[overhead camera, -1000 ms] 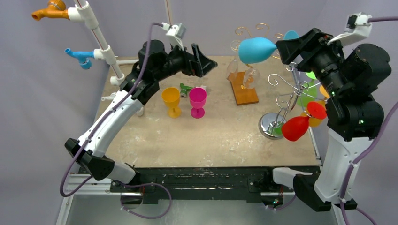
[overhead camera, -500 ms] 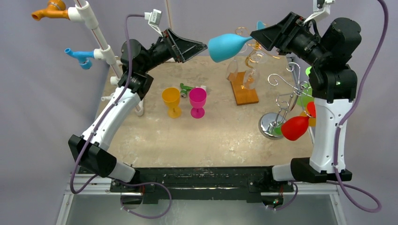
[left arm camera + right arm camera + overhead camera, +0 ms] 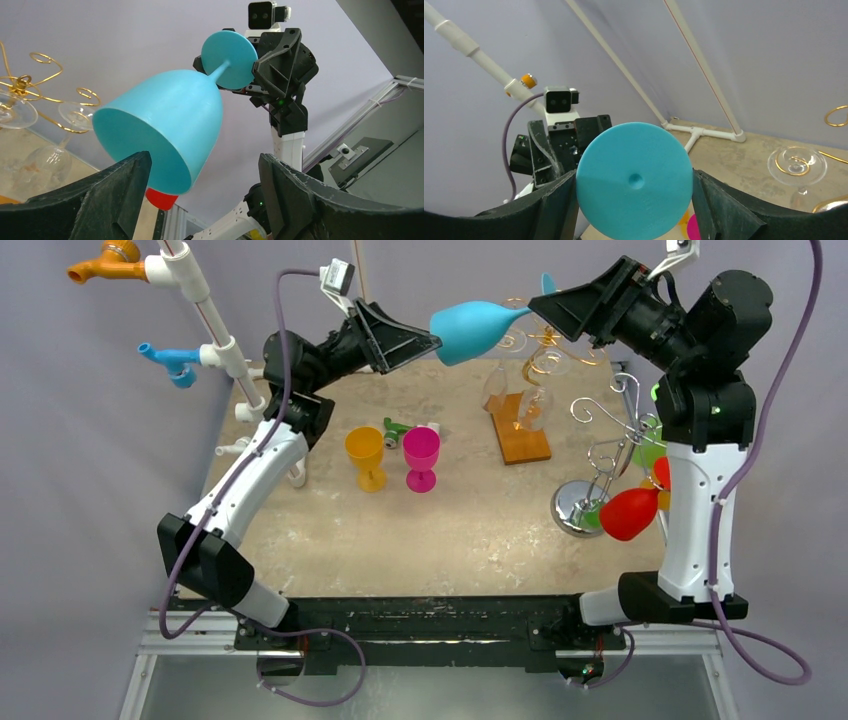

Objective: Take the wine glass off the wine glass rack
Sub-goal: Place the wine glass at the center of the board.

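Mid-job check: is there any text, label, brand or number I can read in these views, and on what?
No text can be read in any view.
On the blue glass: no marking on bowl or foot.
On the small green-and-white thing behind the pink glass: too small to tell.

**Work surface, overhead view.** I take the brown rectangular wooden base (image 3: 520, 437) as my reference; it lies flat on the beige, stone-patterned rectangular tabletop (image 3: 440, 530), right of centre and toward the far edge.

- **Left of the base, well apart from it:** a magenta plastic goblet (image 3: 421, 455) stands upright on its foot.
- **Farther left again:** an orange plastic goblet (image 3: 365, 452) stands just beside the magenta one, also upright.
- **Behind the two goblets, still left of the base:** a small green object (image 3: 396, 427) lies on the table; I cannot identify it.
- **Right of the base and nearer to me:** the silver wire glass rack's round chrome foot (image 3: 573, 508) rests near the tabletop's right edge.
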